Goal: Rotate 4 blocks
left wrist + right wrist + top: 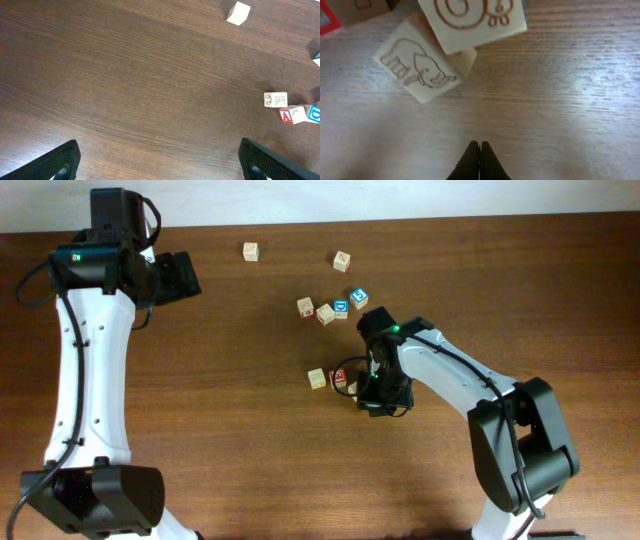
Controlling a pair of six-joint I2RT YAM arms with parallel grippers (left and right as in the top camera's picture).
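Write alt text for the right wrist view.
The right tool is shut and empty over a wooden table. Ahead lie two pale blocks, the elephant block and the snail block, which overlaps it in view.

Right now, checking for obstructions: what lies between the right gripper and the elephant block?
Only bare table between right gripper and elephant block, per the right wrist view.

I saw the dark brown wooden table (pixel 250 440) spread beneath everything, its grain running side to side in the overhead view. Just ahead of the right fingers (pixel 472 162) the wood looked paler and washed with glare. Between and beyond the left fingers (pixel 60 162) it showed dark, with fine wavy grain. A pale strip (pixel 400 195) bordered the table's far edge.
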